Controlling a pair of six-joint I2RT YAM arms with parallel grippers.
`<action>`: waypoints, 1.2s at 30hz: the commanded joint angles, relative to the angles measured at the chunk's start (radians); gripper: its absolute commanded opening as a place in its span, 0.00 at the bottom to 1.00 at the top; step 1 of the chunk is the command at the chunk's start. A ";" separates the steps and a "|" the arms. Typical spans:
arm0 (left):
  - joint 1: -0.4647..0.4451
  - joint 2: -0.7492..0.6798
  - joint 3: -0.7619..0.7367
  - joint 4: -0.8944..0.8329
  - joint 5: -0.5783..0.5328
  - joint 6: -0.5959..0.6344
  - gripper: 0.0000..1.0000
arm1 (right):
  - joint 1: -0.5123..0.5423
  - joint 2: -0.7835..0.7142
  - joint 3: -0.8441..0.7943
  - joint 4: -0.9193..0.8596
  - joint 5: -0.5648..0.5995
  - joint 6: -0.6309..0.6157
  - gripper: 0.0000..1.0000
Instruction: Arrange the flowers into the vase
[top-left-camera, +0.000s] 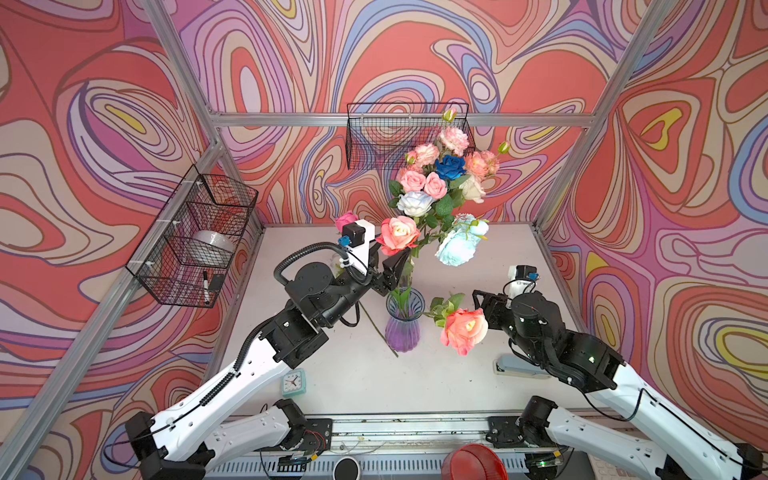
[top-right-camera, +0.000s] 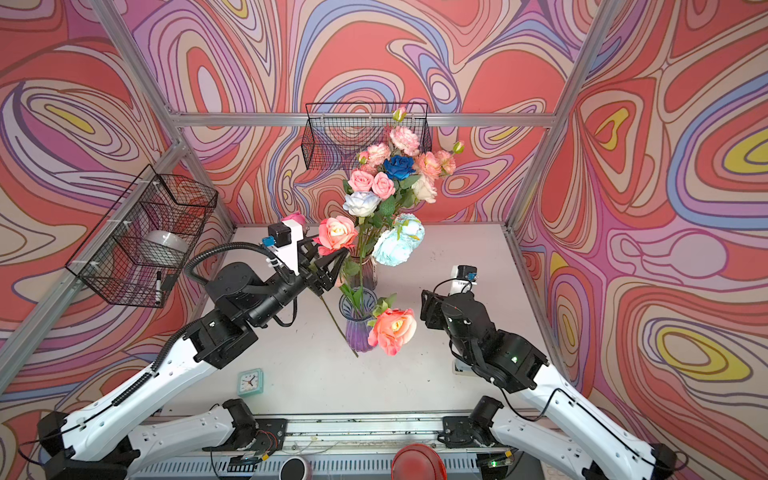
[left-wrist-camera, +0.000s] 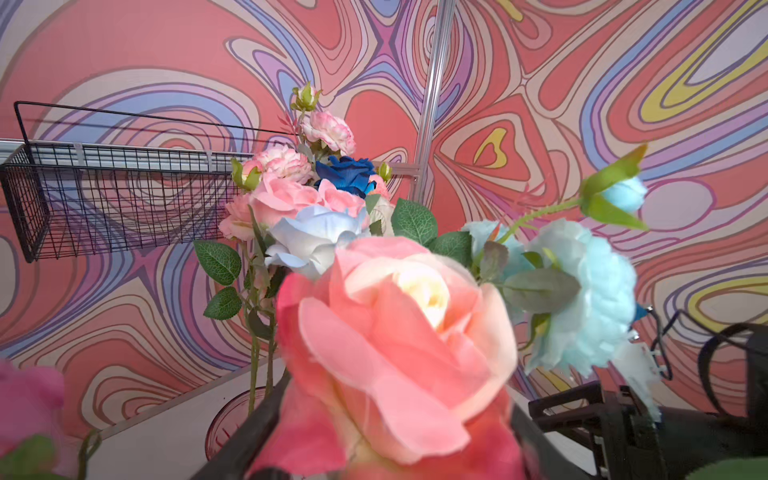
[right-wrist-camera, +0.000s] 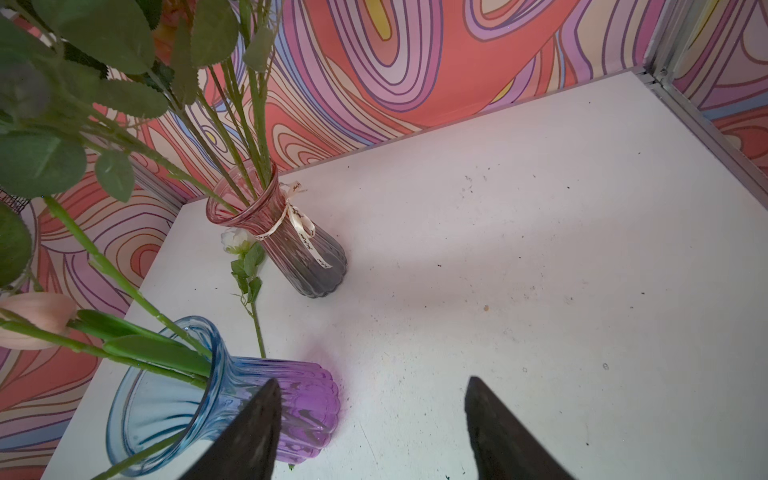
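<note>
Purple glass vase (top-left-camera: 402, 332) — above it we see our left gripper (top-right-camera: 330, 270) released around a peach rose (top-left-camera: 398, 234); beside it our right gripper (right-wrist-camera: 372, 382) gapes empty.

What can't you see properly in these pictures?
Pink vase: both top views, flowers hide most.
Red round thing: both top views, bottom edge cuts it off.
Grey thing: a top view, right arm covers part.
White thing in side basket: top views, mesh blurs it.

Robot-lab test cell — aluminium frame (top-left-camera: 291, 119), swirl-printed walls (top-left-camera: 83, 124), wall-hung wire baskets (top-left-camera: 195, 237), white tabletop (top-left-camera: 415, 382).
</note>
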 joint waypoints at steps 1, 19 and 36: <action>-0.007 -0.085 0.015 -0.006 0.017 -0.063 0.70 | -0.004 -0.008 -0.012 -0.004 0.014 -0.004 0.72; 0.094 -0.585 -0.298 -0.535 -0.535 -0.399 0.64 | -0.004 -0.032 -0.040 0.011 0.012 0.009 0.72; 0.758 -0.076 -0.403 -0.318 0.362 -0.762 0.61 | -0.004 -0.055 -0.054 0.012 -0.003 0.006 0.72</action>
